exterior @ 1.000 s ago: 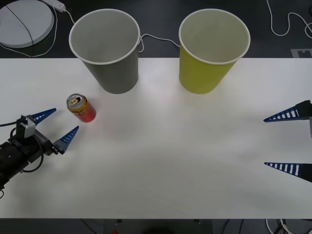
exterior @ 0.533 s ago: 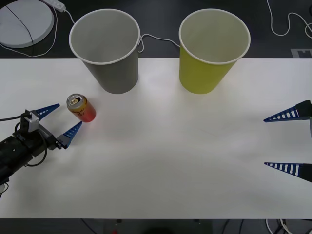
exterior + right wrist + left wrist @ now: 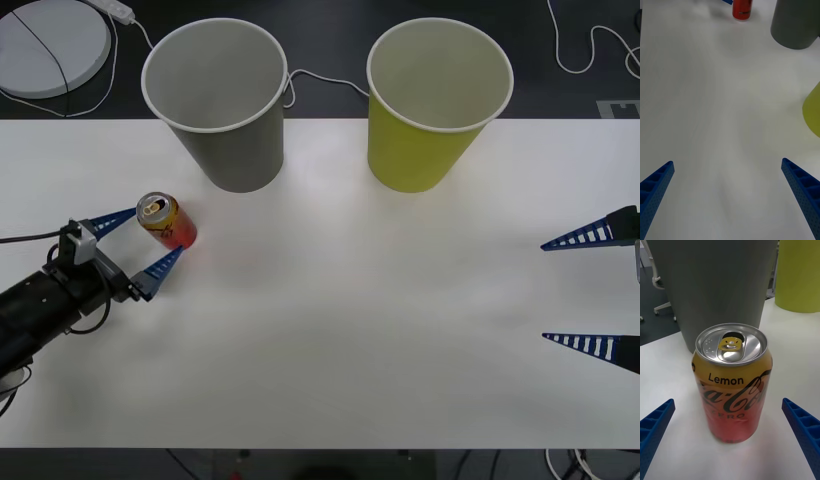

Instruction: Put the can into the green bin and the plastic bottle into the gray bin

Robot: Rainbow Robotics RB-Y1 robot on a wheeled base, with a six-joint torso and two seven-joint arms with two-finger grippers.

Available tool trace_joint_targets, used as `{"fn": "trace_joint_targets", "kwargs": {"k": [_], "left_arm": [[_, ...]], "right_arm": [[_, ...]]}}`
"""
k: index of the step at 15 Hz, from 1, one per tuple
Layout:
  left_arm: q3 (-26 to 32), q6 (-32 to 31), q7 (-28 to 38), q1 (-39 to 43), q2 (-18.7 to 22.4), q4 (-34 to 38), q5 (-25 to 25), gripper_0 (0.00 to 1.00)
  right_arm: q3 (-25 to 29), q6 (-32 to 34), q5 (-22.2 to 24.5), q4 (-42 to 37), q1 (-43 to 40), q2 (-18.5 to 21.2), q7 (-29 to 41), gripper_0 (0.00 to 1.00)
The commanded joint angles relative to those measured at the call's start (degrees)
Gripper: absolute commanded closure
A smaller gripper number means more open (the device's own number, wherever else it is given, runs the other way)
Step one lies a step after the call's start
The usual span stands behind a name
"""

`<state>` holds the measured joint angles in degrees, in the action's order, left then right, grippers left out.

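Two large paper cups stand at the far edge of the white tabletop: the gray bin toward the robot's left and the green bin toward its right, well apart from each other, both upright with pale insides.

Nearer the robot and to the left of the gray bin, the can stands upright on the tabletop, its shiny top with a yellow tab facing up. In the left wrist view the can reads "Lemon" on an orange-to-red body, with the gray bin close behind it and the green bin farther off to one side.

The left claw sits low over the tabletop at the can, its blue ribbed fingers spread apart, one tip on each side of the can. Whether either tip touches the can cannot be told from the front; in the left wrist view the fingers stand clear of it on both sides.

The right claw waits at the right edge of the tabletop, well away from the cups and the can, with its fingers wide apart and nothing between them. In its wrist view the can shows far off beside the gray bin, with an edge of the green bin nearer.
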<state>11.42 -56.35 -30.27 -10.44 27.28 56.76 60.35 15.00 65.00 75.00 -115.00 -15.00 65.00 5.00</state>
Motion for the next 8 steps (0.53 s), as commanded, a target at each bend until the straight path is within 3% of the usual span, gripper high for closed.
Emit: {"fn": "trace_joint_targets", "kwargs": {"k": [1,8], "left_arm": [[-0.43,0.63,0.3,-0.9,-0.65,0.02,0.73,0.0],[-0.52,3.27,1.26,-3.36,-2.23,0.02,4.69,0.0]], "right_arm": [[0.0,0.0,0.0,0.0,0.0,0.0,0.0,0.0],[0.0,0.0,0.0,0.0,0.0,0.0,0.0,0.0]]}}
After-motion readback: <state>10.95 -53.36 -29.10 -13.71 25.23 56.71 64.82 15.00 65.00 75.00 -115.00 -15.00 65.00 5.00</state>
